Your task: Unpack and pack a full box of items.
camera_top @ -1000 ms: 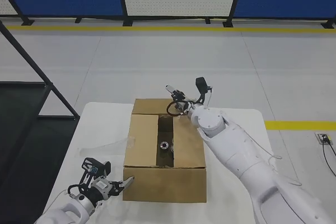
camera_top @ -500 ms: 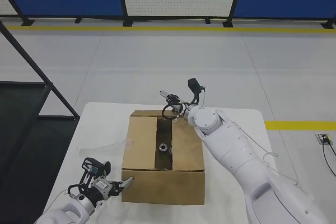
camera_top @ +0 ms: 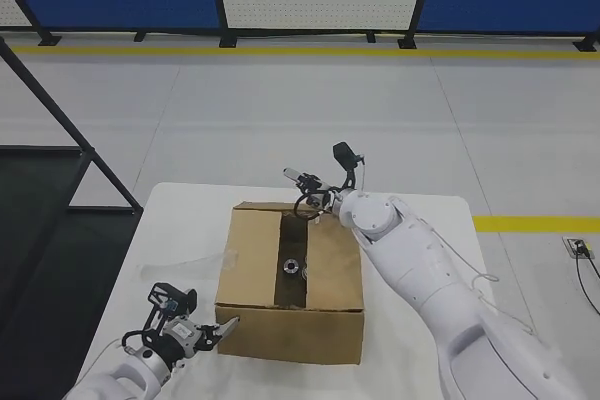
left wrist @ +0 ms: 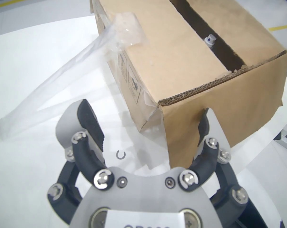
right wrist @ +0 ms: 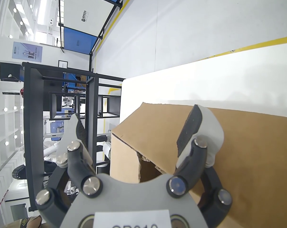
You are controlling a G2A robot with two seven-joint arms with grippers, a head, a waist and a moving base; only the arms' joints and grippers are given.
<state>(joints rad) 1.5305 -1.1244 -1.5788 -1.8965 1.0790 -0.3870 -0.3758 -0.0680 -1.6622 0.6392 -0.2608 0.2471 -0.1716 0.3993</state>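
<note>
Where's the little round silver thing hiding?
In the top view, the silver thing sits inside the cardboard box on the white table, down in the dark gap between the box's two top flaps.

A box (camera_top: 325, 265) sits mid-table (camera_top: 180, 220), an item (camera_top: 292, 266) inside its gap, tape (left wrist: 69, 67) trailing off its left side. Left gripper (camera_top: 225, 328) at its near-left corner, right gripper (camera_top: 305, 188) above its far edge.

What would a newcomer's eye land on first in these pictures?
The cardboard box centred on the white table, its flaps parted on a dark gap with a small capped item inside. Then the clear tape strip trailing off its side, with the open left gripper at its near corner and the open right gripper at its far end.
</note>
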